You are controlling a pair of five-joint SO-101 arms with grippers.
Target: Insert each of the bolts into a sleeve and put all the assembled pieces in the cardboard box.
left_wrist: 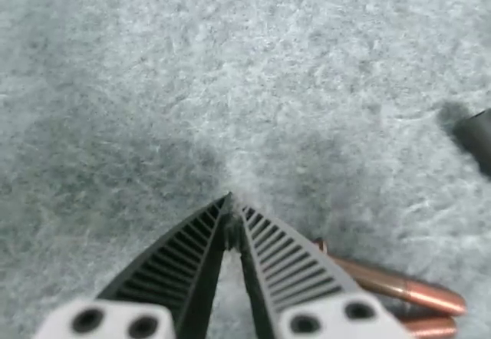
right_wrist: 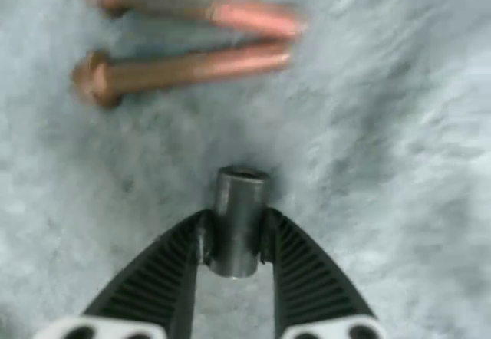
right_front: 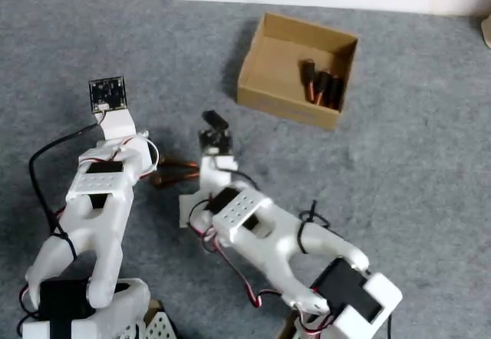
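Right wrist view: right gripper (right_wrist: pixel 236 228) is clamped on a dark sleeve (right_wrist: pixel 239 201), with the open bore facing away from the wrist. Two copper bolts (right_wrist: pixel 184 70) lie side by side on the grey carpet (right_wrist: pixel 399 162) just past it, and their long axes run crosswise to the sleeve's.

High view: the bolts (right_front: pixel 175 172) lie left-right between the two arms, just beyond the held sleeve. The left arm is closer to them.

Left wrist view: left gripper (left_wrist: pixel 232 205) has its jaws pressed together and empty, with the bolts (left_wrist: pixel 391 285) just beside one finger.

Cardboard box (right_front: pixel 265 51) sits at the back, a little right of centre, and already holds some assembled pieces (right_front: pixel 322 86).

Likely next step: the left gripper opens and takes a bolt, then turns it in line with the bore.
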